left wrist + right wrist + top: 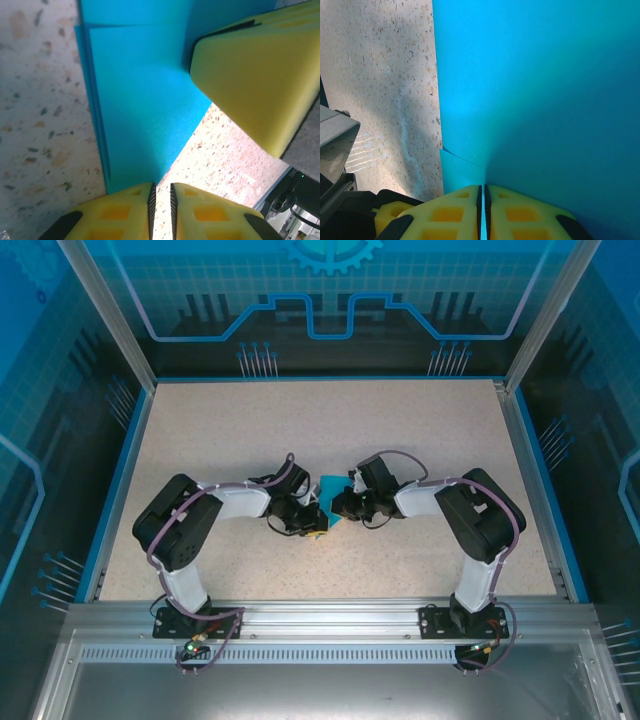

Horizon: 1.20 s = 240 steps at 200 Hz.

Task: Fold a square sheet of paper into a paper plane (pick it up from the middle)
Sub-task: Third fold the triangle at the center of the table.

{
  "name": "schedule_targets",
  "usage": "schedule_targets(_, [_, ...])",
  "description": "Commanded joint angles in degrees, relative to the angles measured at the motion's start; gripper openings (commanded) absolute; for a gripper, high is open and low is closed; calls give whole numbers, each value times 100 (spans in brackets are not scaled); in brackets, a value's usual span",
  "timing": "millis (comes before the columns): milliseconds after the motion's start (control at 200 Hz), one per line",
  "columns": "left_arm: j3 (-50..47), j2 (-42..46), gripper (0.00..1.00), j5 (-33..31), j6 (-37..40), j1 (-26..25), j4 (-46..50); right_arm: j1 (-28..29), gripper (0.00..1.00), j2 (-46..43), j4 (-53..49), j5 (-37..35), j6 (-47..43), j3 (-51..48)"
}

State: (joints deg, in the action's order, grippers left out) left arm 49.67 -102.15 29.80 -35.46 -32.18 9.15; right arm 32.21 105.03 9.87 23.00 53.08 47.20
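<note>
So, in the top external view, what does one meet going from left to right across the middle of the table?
left arm → left hand → teal sheet of paper → right hand → right arm

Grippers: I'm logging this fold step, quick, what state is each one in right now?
Left gripper: slightly open; the paper reaches its tips, but it isn't gripping it.
Right gripper: closed on the paper.

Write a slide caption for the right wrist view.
Right gripper shut on the edge of the folded teal paper, speckled table alongside.
</note>
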Motion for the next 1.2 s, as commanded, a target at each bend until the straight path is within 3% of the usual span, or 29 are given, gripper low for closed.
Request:
schedule_targets(0, [-115, 225, 20, 91, 51, 11, 177, -58, 13, 72, -308, -125, -52, -47])
schedule_targets(655, [-401, 54, 20, 67, 219, 10, 427, -65, 14, 67, -451, -197, -122, -35])
schedule_targets(1195, [-523, 1002, 20, -141, 105, 25, 453, -114, 14, -42, -486, -168, -131, 19])
